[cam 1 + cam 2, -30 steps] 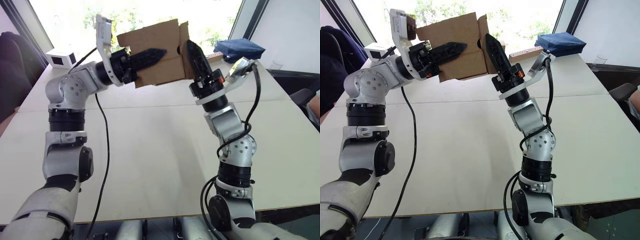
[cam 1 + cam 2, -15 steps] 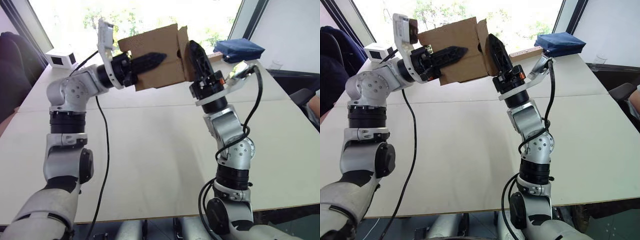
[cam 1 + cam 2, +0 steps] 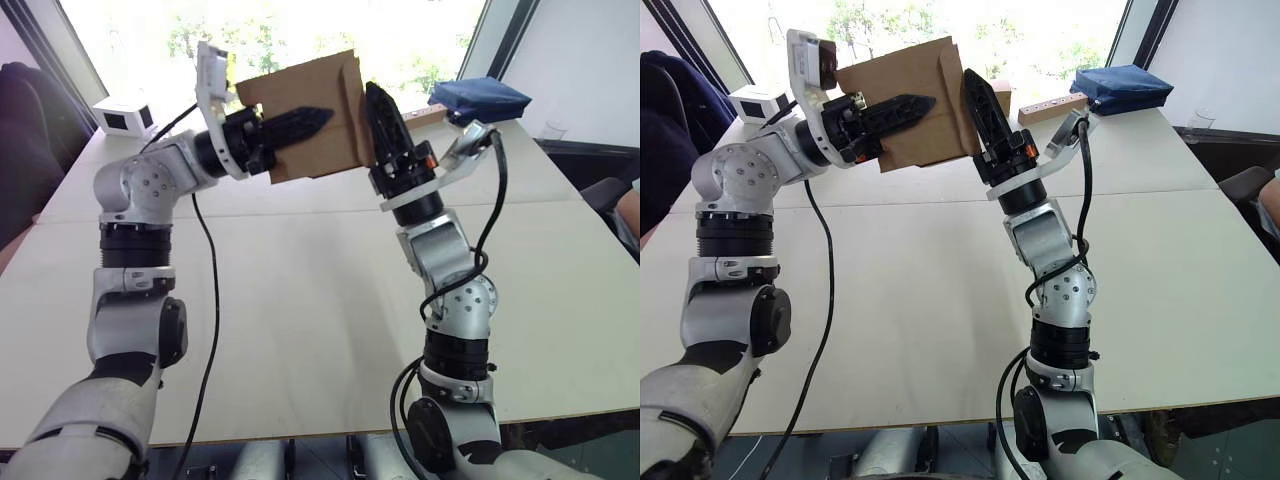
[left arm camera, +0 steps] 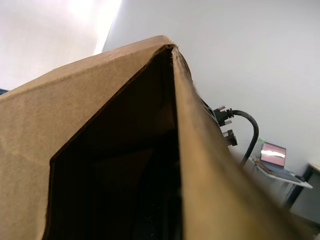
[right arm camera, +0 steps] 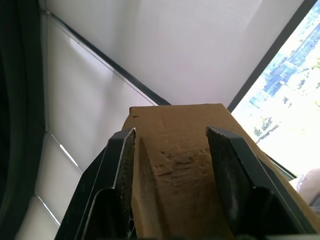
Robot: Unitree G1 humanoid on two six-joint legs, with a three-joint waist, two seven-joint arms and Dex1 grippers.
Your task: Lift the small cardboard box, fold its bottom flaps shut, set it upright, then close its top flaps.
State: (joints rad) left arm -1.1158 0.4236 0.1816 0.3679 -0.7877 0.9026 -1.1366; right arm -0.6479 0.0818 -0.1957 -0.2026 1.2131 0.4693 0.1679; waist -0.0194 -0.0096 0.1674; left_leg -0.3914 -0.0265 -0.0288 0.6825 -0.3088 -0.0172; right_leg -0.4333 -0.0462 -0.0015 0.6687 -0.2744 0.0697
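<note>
Brown corrugated board, the small cardboard box [image 3: 308,118] hangs in the air above the white table [image 3: 300,300] in the head views, with the left gripper [image 3: 300,122] lying closed along its near face and the right gripper [image 3: 385,125] pointing up against its right end. From the left wrist, the carton's dark open inside fills the frame and I cannot tell how those fingers stand there. From the right wrist, both black fingers [image 5: 117,170] are spread, one on each side of a cardboard panel between them.
</note>
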